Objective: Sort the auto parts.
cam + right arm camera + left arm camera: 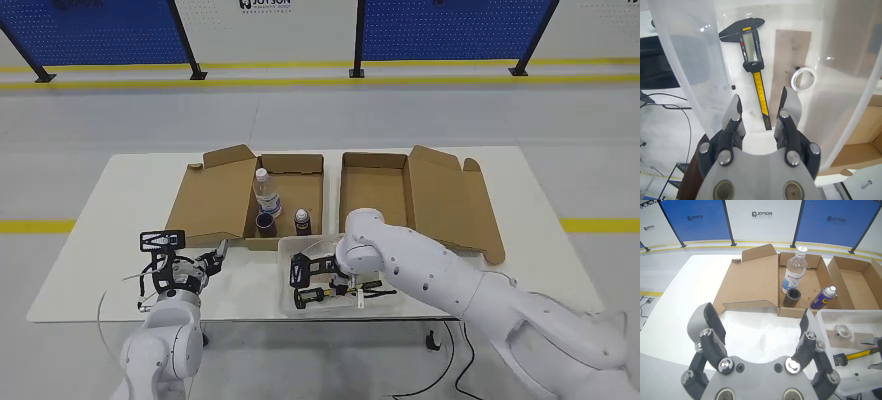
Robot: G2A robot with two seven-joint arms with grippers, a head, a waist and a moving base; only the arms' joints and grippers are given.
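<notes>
A translucent plastic bin stands at the table's front, and in it lie a digital caliper with a yellow beam and a silver ring. My right gripper is open inside the bin, its fingers either side of the yellow beam, just above it. From the left wrist, the caliper, ring and right gripper are seen. My left gripper hangs open and empty over bare table, left of the bin.
The left cardboard box holds a clear bottle, a black cylinder and a blue spray can. The right box stands behind the bin. A brown paper strip covers part of the bin's floor.
</notes>
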